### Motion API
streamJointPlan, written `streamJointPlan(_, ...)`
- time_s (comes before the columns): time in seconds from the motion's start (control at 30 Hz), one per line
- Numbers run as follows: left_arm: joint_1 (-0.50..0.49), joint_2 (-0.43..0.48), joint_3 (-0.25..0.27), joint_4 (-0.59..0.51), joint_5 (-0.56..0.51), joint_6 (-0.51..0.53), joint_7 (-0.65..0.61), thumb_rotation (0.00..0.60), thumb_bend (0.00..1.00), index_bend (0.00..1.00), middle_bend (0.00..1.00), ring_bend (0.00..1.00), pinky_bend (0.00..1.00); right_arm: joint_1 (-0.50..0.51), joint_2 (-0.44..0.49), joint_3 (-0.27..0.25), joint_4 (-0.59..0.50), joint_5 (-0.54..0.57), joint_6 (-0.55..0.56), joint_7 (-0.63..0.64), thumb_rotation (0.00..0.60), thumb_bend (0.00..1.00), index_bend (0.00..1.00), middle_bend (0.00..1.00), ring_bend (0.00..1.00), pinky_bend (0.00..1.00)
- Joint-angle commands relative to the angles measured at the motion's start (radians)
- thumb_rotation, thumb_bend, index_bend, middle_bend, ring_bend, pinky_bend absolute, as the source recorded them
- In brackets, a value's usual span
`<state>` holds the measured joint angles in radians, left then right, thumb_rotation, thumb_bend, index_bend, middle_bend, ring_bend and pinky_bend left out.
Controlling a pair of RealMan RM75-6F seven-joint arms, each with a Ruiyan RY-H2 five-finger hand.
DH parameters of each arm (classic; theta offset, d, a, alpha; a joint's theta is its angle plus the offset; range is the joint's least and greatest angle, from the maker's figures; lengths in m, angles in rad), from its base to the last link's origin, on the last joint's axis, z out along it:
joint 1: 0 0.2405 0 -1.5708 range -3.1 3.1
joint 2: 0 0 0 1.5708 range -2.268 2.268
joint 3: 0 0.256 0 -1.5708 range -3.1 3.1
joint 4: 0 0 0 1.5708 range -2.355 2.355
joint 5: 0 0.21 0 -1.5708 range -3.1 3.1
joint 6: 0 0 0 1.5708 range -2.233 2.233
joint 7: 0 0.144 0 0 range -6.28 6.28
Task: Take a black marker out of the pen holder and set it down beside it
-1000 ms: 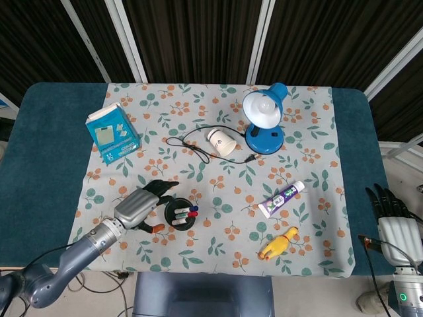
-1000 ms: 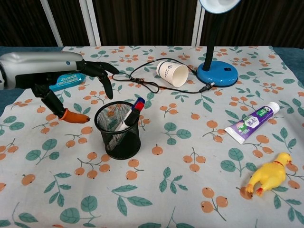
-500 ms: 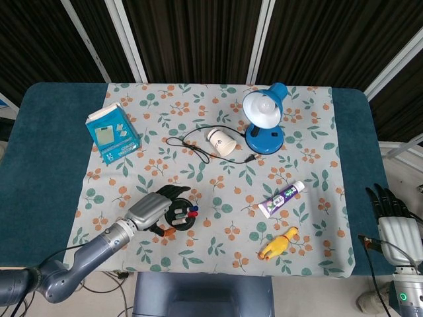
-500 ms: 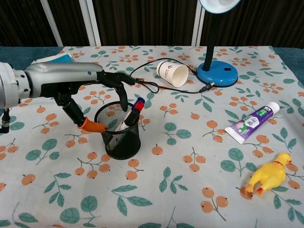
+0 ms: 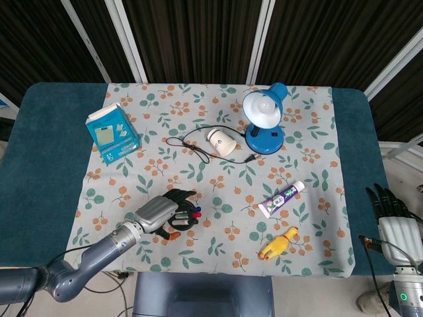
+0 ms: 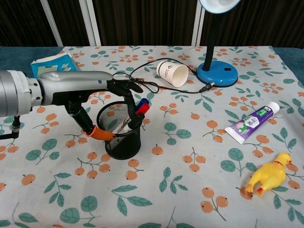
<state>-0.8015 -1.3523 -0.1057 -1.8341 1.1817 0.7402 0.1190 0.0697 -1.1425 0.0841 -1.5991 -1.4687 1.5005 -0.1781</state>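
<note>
While left hand (image 6: 102, 97) reaches over the mesh pen holder (image 6: 118, 135), fingers (image 6: 128, 102) dip among markers (image 6: 138, 109), grasp unclear, right hand (image 5: 388, 208) spread, empty, off the table.

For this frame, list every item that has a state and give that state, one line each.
left hand: over the pen holder, fingers reaching in, nothing lifted yet
right hand: off the table edge, open
pen holder: upright, markers inside
markers: leaning in the holder
paper cup: on its side
desk lamp: upright
toothpaste tube: lying flat, capped
rubber chicken: lying down
</note>
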Motion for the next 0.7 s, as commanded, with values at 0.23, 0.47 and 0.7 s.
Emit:
streamJointPlan(0.23,-0.017,-0.018,0.005,-0.008,-0.022,0.019,0.041,0.600,0.26,0.39,0.00,0.00,0.00,0.001,0.001,-0.001,0.000,-0.001,-0.002,0.001,0.600,0.15,0.02,0.00,0.07,0.18)
streamJointPlan(0.47,-0.027,-0.024,0.009,-0.020,-0.037,0.042,0.080,0.600,0.26,0.39,0.00,0.00,0.00,0.001,0.002,-0.002,-0.002,-0.001,-0.003,0.003,0.600,0.15,0.02,0.00,0.07,0.18)
streamJointPlan(0.7,-0.019,-0.016,0.015,-0.031,-0.041,0.082,0.104,0.600,0.26,0.39,0.00,0.00,0.00,0.001,0.003,-0.003,-0.004,0.000,-0.005,0.001,0.600,0.15,0.02,0.00,0.07,0.18)
